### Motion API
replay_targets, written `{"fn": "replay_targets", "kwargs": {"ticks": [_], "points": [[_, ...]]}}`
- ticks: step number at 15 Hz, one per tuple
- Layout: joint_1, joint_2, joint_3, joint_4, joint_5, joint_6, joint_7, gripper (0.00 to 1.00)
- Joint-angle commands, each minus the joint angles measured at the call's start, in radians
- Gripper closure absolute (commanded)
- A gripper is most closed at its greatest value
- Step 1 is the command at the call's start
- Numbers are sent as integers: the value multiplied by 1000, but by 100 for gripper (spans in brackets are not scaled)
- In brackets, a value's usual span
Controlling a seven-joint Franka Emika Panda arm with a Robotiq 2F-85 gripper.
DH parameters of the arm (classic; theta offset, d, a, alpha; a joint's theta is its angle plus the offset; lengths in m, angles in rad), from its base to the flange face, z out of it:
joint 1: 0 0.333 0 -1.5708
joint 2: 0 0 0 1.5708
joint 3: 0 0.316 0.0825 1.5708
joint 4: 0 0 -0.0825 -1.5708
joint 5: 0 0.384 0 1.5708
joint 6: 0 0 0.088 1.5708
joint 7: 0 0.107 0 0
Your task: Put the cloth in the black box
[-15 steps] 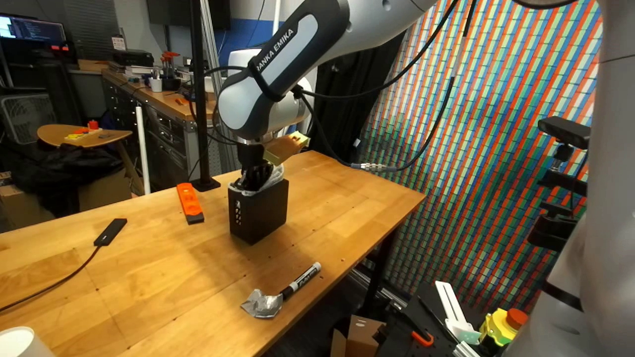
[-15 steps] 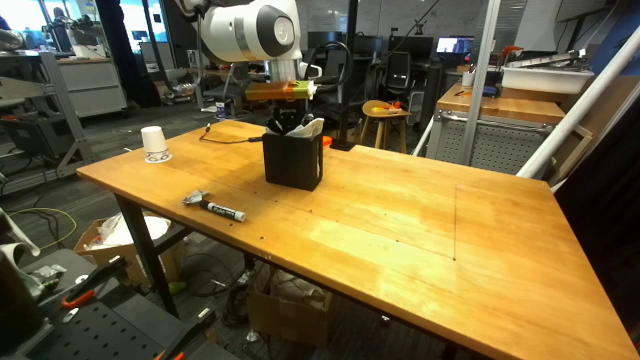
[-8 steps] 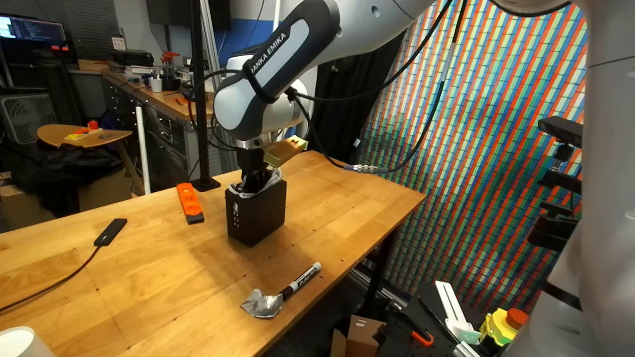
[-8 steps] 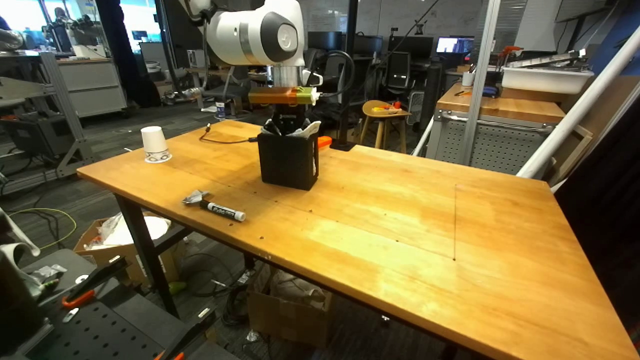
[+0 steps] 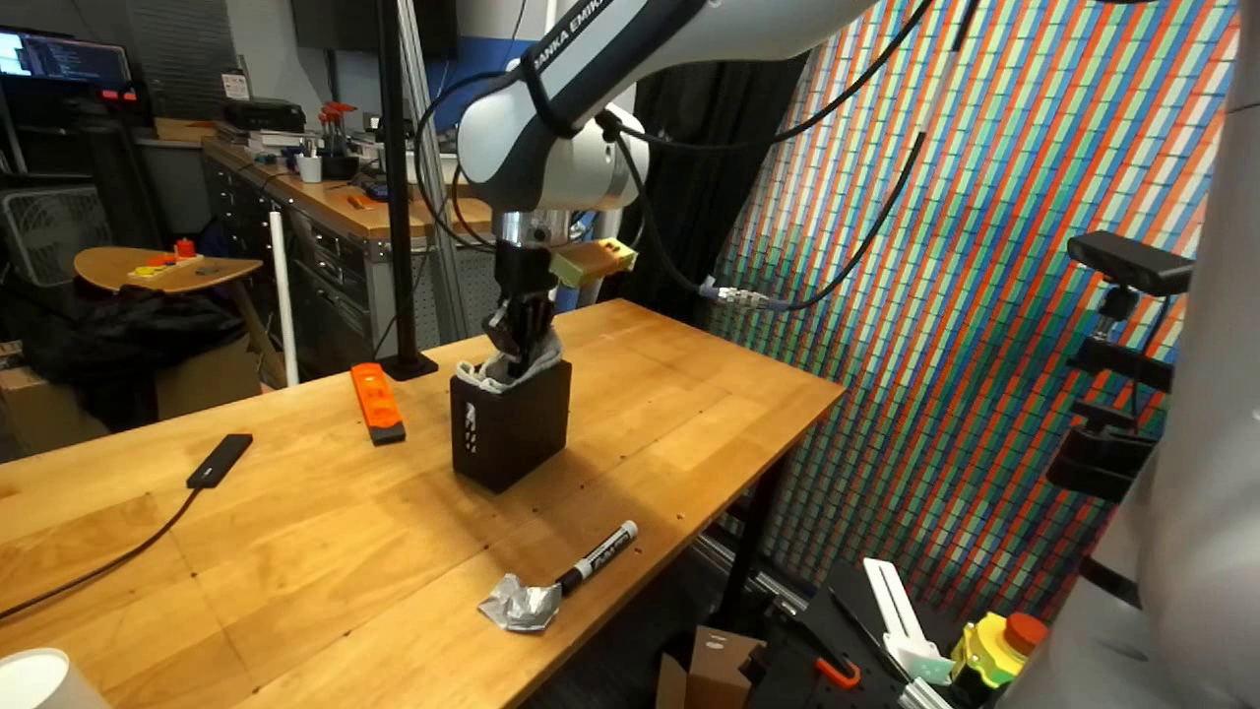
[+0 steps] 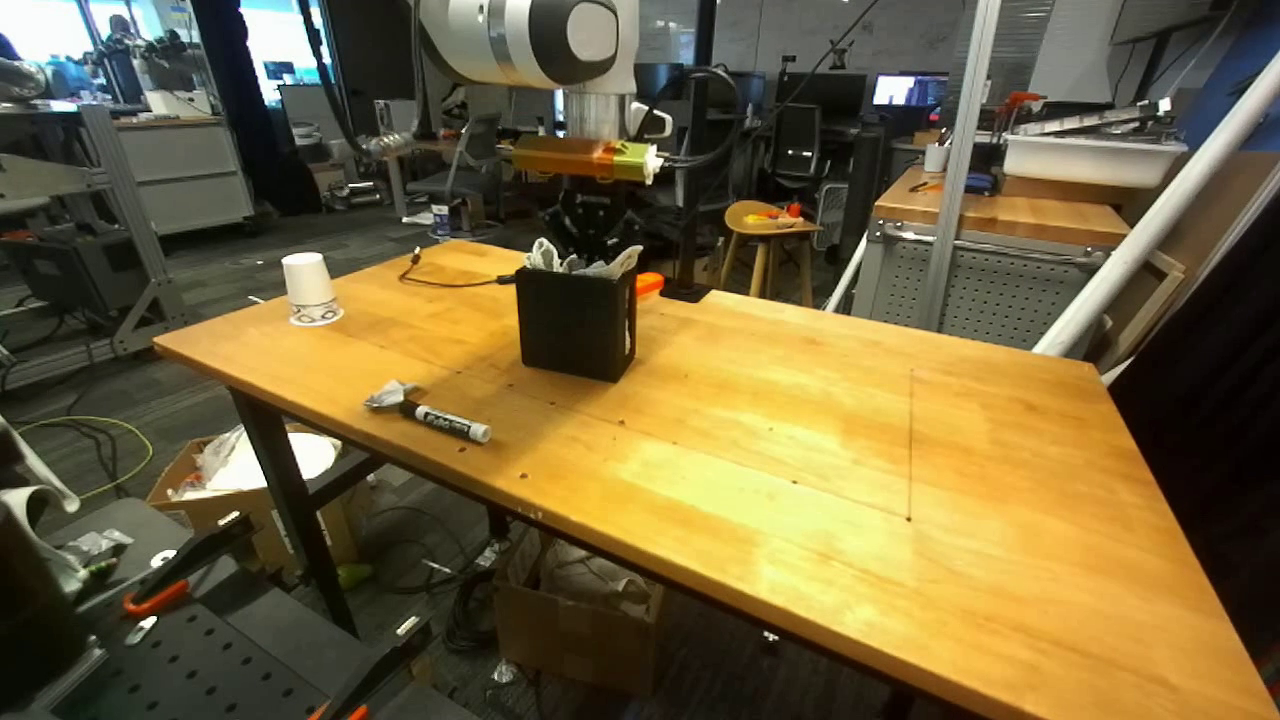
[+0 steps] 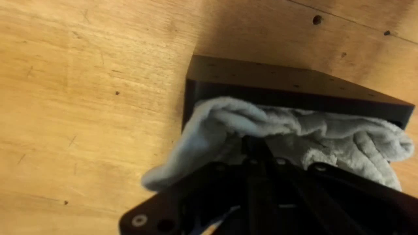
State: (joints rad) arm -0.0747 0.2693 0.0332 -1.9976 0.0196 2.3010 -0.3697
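The black box (image 5: 522, 428) stands upright on the wooden table and shows in both exterior views (image 6: 574, 325). The light grey cloth (image 7: 343, 125) is bunched in its opening, with folds sticking up above the rim (image 6: 622, 262). In the wrist view, one cloth fold hangs out past the left end of the box (image 7: 287, 78). My gripper (image 7: 256, 147) points down over the opening, its black fingers close together and their tips down among the cloth folds. I cannot tell whether any cloth is pinched between them. In an exterior view the fingertips (image 5: 522, 364) reach the cloth at rim height.
A marker (image 5: 600, 553) with a crumpled silver piece (image 5: 522, 603) lies near the table edge. An orange level (image 5: 377, 402), a black pole base (image 5: 409, 366) and a black hub with cable (image 5: 219, 461) are also on the table. A white paper cup (image 6: 308, 285) stands farther along.
My gripper first goes slightly lower, then rises, and its fingers stay closed. The cloth stays in the box with more of it showing. The box has shifted slightly on the table.
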Motion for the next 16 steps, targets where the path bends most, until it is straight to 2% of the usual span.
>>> {"fn": "replay_targets", "kwargs": {"ticks": [1,6,11,16], "points": [[-28,-148,-9,-68,50,11,-40,100],[-26,-210,-57,-94,14,30,-22,100],[-26,-163,-79,-85,-15,68,-22,100],[-18,-130,-73,-76,-36,84,-13,100]]}}
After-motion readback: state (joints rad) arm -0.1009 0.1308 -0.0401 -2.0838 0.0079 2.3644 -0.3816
